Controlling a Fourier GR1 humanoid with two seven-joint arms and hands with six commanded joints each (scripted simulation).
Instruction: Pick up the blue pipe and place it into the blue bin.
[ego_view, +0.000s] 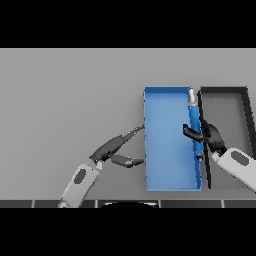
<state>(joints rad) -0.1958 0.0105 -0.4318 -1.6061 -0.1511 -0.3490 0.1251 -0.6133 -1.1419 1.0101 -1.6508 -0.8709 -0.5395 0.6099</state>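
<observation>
**Blue pipe held over the right side of the blue bin**

Right of centre in the frame, a blue bin (167, 150) lies on the grey desk (65, 100), a long shallow tray whose length runs from the middle of the picture down towards the lower edge. Just beside it, on the right side of the frame, sits a black bin (227, 107) of much the same shape, its long left wall close against the blue bin's right wall.

The blue pipe (194, 122) lies along the right wall of the blue bin, slightly tilted, with a pale end cap pointing to the upper edge of the bin and its lower end about two thirds of the way down that wall. The right robot hand (207, 135) comes in from the lower right of the frame, across the black bin, and is clamped on the pipe: dark fingers curl round its lower part from the right, with the thumb hooked on the left side. Whether the pipe touches the bin floor cannot be told.

The left robot hand (117, 147) shows left of the blue bin, above the desk, its fingers stretched out straight towards the bin's left wall and the thumb spread apart below them, holding nothing.
</observation>
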